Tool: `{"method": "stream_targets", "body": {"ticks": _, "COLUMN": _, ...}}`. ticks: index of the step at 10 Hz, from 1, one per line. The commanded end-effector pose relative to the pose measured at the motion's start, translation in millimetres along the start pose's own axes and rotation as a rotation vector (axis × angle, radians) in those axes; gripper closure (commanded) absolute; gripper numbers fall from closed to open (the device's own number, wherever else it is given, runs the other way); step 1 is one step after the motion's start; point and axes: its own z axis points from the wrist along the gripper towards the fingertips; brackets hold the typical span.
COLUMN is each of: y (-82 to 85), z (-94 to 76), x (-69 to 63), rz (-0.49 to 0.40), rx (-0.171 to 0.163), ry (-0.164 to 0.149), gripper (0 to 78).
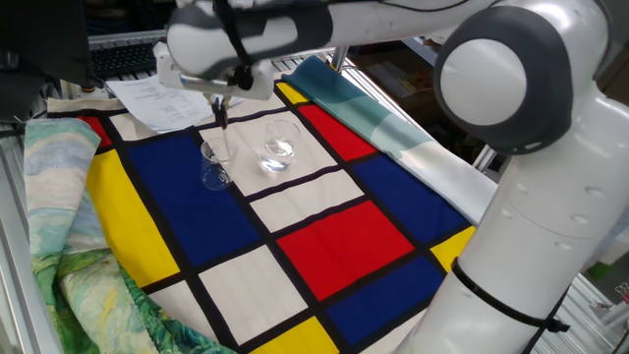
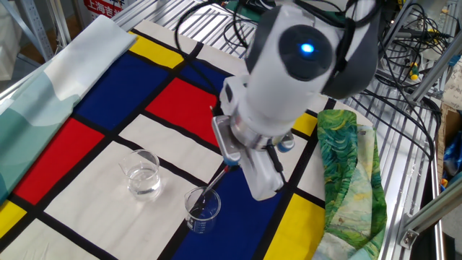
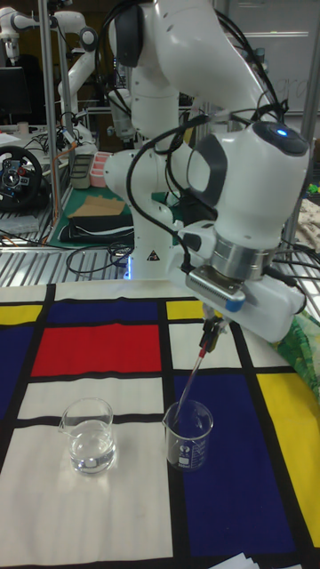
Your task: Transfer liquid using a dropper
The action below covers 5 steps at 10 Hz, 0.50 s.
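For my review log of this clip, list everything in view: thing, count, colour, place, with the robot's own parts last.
dropper: 1, clear tube, red bulb, tilted, tip inside the beaker
beaker: 1, clear glass, on a blue panel
rounder glass: 1, clear, on a white panel beside the beaker
liquid: clear, shallow, in the rounder glass
checked cloth: 1, red, blue, yellow and white, over the table
green patterned cloth: 1, at the table edge
papers: white, far corner
tool: 1, shut on the dropper bulb
arm: 1, white and grey
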Motion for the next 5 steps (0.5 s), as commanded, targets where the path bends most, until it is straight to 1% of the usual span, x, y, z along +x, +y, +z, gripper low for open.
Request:
{"method": "stream_targets", "body": {"ticks": 1, "y": -1.7, "z": -3.2, "x": -1.7, "rz": -0.020, "rx": 0.000, "ry": 0.032, "gripper": 76.5}}
{"method": "stream_targets", "body": {"ticks": 2, "y": -1.9, "z": -3.5, "x": -1.9, "rz": -0.026, "rx": -0.022, "ry": 0.061, "gripper": 76.5}}
{"method": "stream_targets", "body": {"ticks": 3, "y": -2.1, "z": -4.0, "x": -1.9, "rz": -0.030, "rx": -0.017, "ry": 0.061, "gripper": 76.5}}
{"method": "stream_targets", "body": {"ticks": 4, "y": -4.2, "z": -7.4, "x": -4.9, "rz": -0.040, "rx": -0.012, "ry": 0.073, "gripper": 76.5}}
{"method": "stream_targets", "body": {"ticks": 5, "y": -8.8, "z": -14.5, "x": -11.7, "rz": -0.059, "rx": -0.027, "ry": 0.116, "gripper": 76.5}}
